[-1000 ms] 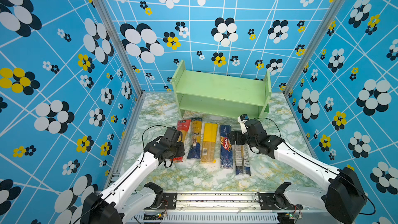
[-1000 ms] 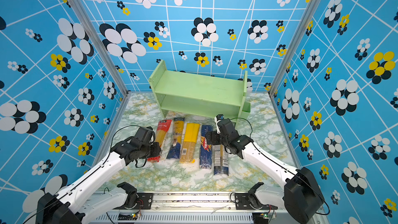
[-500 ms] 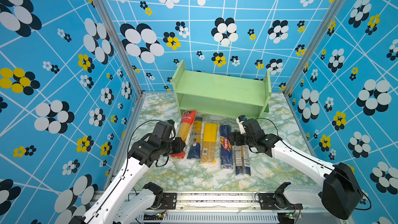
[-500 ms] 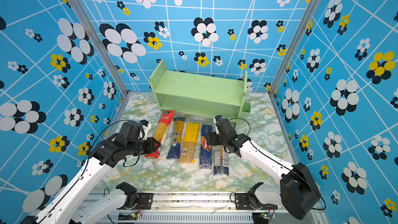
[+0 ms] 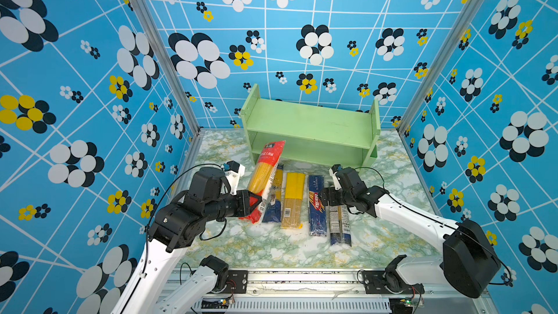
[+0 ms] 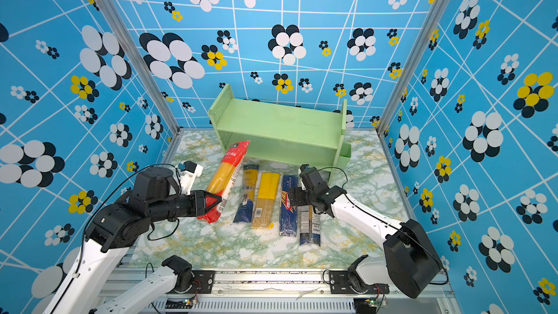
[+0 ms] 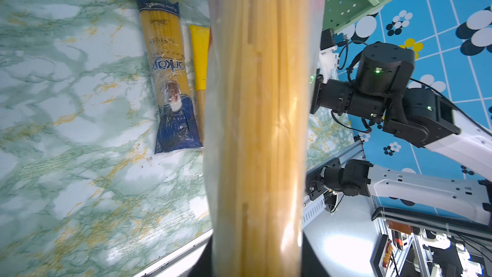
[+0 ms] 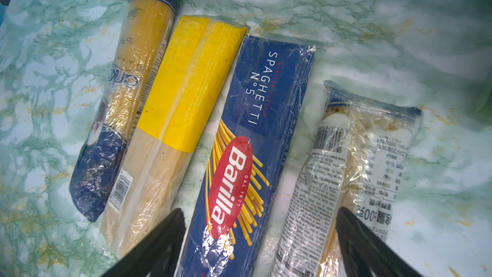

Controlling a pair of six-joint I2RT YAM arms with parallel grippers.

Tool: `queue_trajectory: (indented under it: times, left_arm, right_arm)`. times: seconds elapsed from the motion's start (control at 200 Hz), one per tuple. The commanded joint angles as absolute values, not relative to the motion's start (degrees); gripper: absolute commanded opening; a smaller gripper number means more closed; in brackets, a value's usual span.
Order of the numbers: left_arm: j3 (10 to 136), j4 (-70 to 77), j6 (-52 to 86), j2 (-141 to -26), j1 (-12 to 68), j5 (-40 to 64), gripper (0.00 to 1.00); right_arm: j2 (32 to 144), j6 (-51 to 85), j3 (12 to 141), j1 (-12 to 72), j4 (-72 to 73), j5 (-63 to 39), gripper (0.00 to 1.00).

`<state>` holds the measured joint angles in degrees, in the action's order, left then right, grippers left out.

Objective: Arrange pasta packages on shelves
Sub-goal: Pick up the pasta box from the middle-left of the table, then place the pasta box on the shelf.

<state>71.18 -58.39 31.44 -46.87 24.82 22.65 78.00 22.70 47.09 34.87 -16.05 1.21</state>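
Blue walls [image 5: 90, 86] printed with black, white and yellow flowers box in a glossy, green-veined marble bench [image 5: 271, 246]. At the back stands the pale green wooden shelf [image 5: 311, 122], two flat tiers between upright side panels. And there's the red pack [image 5: 265, 173], crinkly film over long yellow strands, clamped near its lower end in the left tool [image 5: 252, 202], raised and tilted, with its red top aimed at the shelf's lower tier. Four packs lie flat side by side, long axes toward the shelf: navy-ended pack [image 5: 274, 197], yellow-topped pack [image 5: 292, 194], Barilla pack [image 5: 316, 203], labelled clear pack [image 5: 339, 225]. The right tool [image 8: 261, 209] hangs spread wide over those last two.
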Motion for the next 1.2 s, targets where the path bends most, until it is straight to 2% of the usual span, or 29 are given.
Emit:
queue_trajectory:
  times: [0.0,0.225,0.525,0.805,0.905,1.195]
  left_arm:
    - [79.8,-50.4,28.2,-48.0,24.4,27.1,0.0]
    - [95.0,-47.4,24.5,-59.8,24.4,30.3,0.0]
    - [113.1,-44.7,19.6,-77.8,21.8,19.0,0.0]
    - [123.3,-43.0,13.8,-92.0,21.6,4.8,0.0]
    - [128.2,-44.8,12.5,-96.7,21.7,3.0,0.0]
    - [132.0,-46.2,9.9,-104.0,22.0,-0.5,0.0]
  right_arm:
    - [78.9,21.5,48.6,35.4,-16.7,1.9,0.91]
    - [80.0,20.2,49.3,35.4,-18.2,2.0,0.89]
    - [81.2,19.7,48.8,35.4,-17.4,1.8,0.9]
    - [81.4,19.4,48.0,35.4,-16.8,2.2,0.89]
    - [81.4,19.8,47.5,35.4,-16.4,2.4,0.89]
    - [81.7,20.3,47.2,35.4,-16.0,2.3,0.89]
